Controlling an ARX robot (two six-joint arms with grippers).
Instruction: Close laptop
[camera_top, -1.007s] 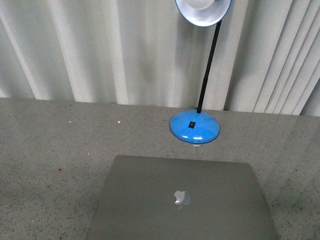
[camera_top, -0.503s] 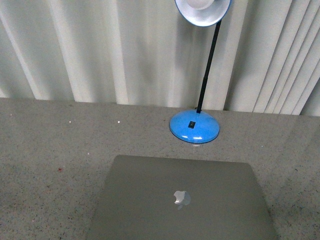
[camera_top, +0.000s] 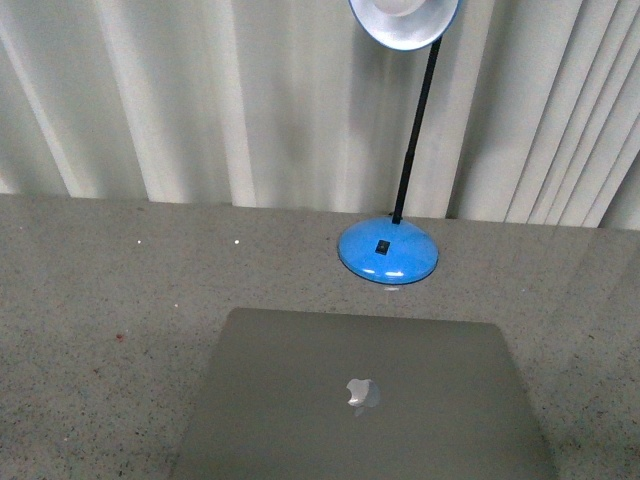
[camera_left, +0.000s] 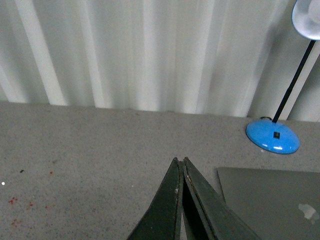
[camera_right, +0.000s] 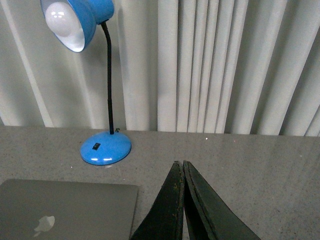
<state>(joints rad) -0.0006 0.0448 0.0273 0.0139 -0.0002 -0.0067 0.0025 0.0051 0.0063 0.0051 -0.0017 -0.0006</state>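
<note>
On a speckled grey table (camera_top: 90, 330) before pale curtains, we see the laptop (camera_top: 360, 400) lying closed, lid up, near a blue lamp (camera_top: 388, 250). Our left gripper (camera_left: 180, 165) and right gripper (camera_right: 179, 167) hang clenched, holding nothing.

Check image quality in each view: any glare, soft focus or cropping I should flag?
Front view: slightly soft; the laptop lid is cropped at the bottom, its logo glinting, and small highlights sit on the lamp base. Left wrist view: evenly lit; the shut left gripper looks dark. Right wrist view: bright lamp bulb, no blown-out glare; the shut right gripper is dark too.
</note>
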